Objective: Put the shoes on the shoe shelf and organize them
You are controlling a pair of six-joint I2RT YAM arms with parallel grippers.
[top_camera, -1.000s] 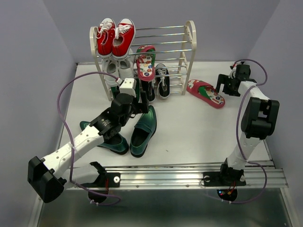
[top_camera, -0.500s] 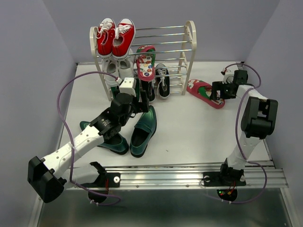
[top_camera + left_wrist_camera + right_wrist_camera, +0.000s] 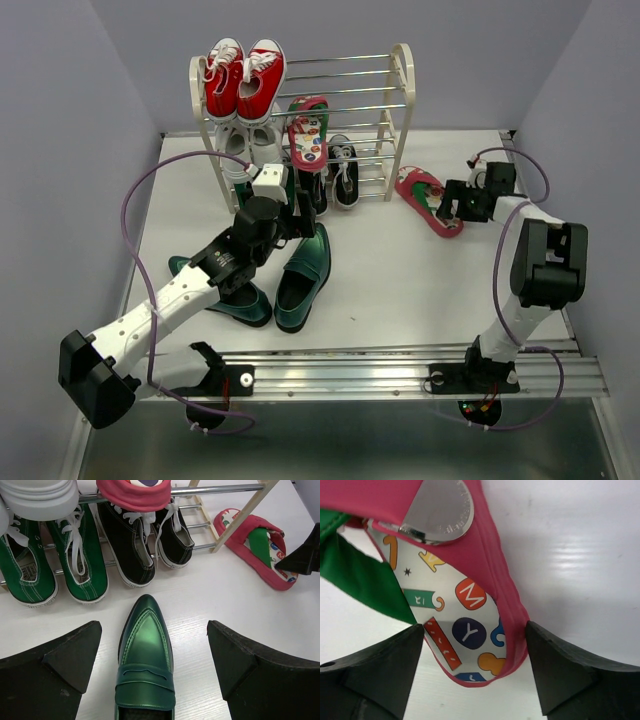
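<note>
The right claw (image 3: 452,207) has moved in a few centimetres from close by over the last second and now straddles the right-hand end of the loose red flip-flop (image 3: 425,192); that end seems to have swung slightly nearer as the claw arrived. In the right wrist view both fingers stand wide apart on either side of the printed footbed, so the claw is open and grips nothing yet. I judge that a pinch on this flip-flop comes next, then a lift to the shoe shelf (image 3: 402,100).

The left arm has not moved; the left claw (image 3: 152,637) hangs open and empty over the toe of a green loafer (image 3: 145,665), just short of the bottom tier.

Counted:
- Red flip-flops: two; one on the counter right of the shelf, its mate (image 3: 307,135) propped on the rods.
- Green loafers: two, both on the counter; the second (image 3: 215,290) lies left, partly under the left arm.
- Black sneakers (image 3: 127,545): two, on the bottom tier.
- Red sneakers (image 3: 243,78): two, on the top tier.
- White sneakers (image 3: 245,150): two, one tier below.
- Green lace-up sneakers (image 3: 50,560): two, bottom tier, left.

So three shoes remain off the shelf.
</note>
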